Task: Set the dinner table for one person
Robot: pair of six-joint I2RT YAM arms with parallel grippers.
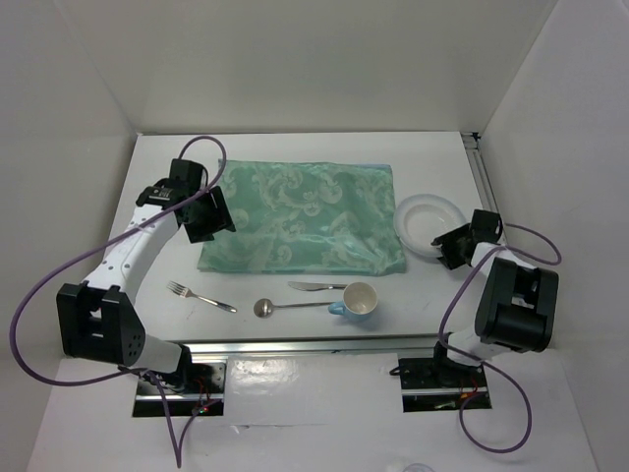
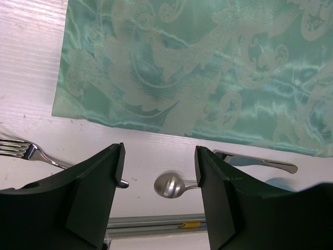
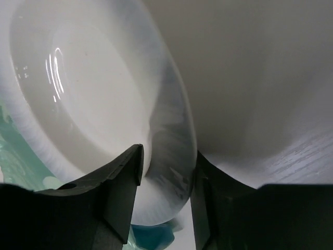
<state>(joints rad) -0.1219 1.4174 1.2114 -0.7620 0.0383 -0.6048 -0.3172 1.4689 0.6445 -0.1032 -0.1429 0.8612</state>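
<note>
The white dinner table [image 1: 295, 147] holds a teal patterned placemat [image 1: 300, 216] at its middle. A white plate [image 1: 429, 218] lies just right of the placemat. My right gripper [image 1: 447, 246] is at the plate's near right rim. In the right wrist view the jaws [image 3: 166, 166] straddle the plate's rim [image 3: 171, 130] and are closing on it from both sides. My left gripper [image 1: 208, 218] is open and empty above the placemat's left edge. In the left wrist view the left gripper [image 2: 160, 156] hovers over bare table near the spoon [image 2: 169, 186].
Along the front edge lie a fork [image 1: 200, 295], a spoon [image 1: 285, 307], a knife [image 1: 316, 286] and a cup with a blue handle [image 1: 359, 299]. A metal rail [image 1: 295, 346] runs along the near edge. White walls close in the left, back and right sides.
</note>
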